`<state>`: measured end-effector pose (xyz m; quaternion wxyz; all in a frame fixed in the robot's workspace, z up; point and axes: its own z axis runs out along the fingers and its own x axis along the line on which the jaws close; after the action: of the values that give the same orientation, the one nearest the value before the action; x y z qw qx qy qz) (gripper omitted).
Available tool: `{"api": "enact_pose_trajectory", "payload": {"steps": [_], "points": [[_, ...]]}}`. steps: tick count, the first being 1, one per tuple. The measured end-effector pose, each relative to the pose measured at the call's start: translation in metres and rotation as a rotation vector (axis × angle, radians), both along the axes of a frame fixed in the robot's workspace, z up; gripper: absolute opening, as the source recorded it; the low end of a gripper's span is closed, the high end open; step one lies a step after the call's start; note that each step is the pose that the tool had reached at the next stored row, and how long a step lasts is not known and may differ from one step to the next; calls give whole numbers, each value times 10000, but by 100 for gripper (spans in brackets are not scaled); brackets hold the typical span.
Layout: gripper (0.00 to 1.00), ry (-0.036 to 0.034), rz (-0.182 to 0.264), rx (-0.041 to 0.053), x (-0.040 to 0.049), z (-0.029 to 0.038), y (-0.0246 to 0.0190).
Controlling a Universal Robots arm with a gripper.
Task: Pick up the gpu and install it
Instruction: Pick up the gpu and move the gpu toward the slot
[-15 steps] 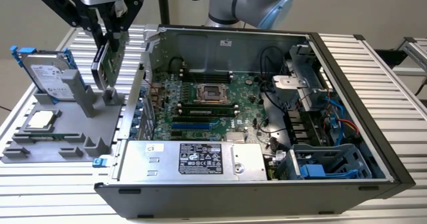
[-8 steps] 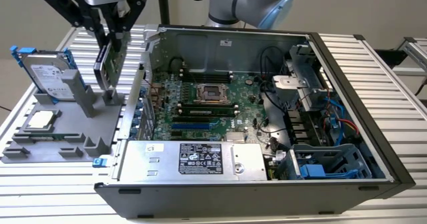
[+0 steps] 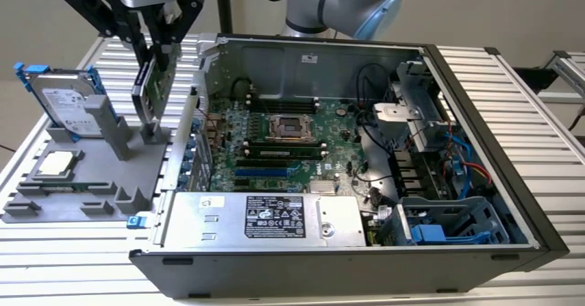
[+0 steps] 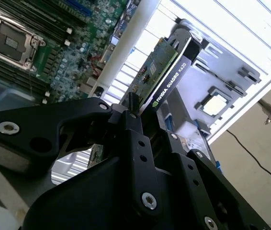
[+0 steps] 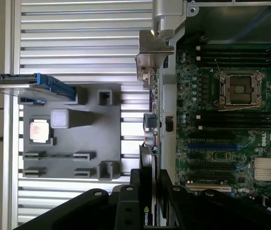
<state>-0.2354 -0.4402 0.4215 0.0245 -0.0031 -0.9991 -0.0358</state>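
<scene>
Gpu in the grip: my gripper (image 3: 155,46) is closed on the top edge of the gpu (image 3: 149,94), black fingers (image 4: 138,143) pinching the thin card from both faces. The card hangs on edge directly beneath the gripper. In the second wrist view it runs out from between the fingers, green circuit board on one face, black shroud on the other.

Its lower end is in the air, clear of the gray fixture (image 3: 82,203).

In the first wrist view the silver end bracket (image 5: 151,48) caps the end of the card farthest from the gripper, close along the wall of the open computer case (image 3: 274,63). The case lies just beside the gripper, its motherboard (image 3: 274,162) and empty CPU socket (image 3: 290,126) facing up.

On the gripper's other side, away from the case, a hard drive (image 3: 62,104) with blue clips stands on edge in the fixture and a square CPU chip (image 3: 57,162) lies flat. Everything rests on a ribbed metal table (image 3: 512,100).
</scene>
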Motion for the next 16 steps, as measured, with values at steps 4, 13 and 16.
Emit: {"api": "enact_pose_trajectory", "payload": {"steps": [4, 13, 16], "points": [[0, 8, 1, -1, 18, 0, 0], [0, 47, 0, -1, 90, 0, 0], [0, 48, 0, 0, 130, 0, 0]]}}
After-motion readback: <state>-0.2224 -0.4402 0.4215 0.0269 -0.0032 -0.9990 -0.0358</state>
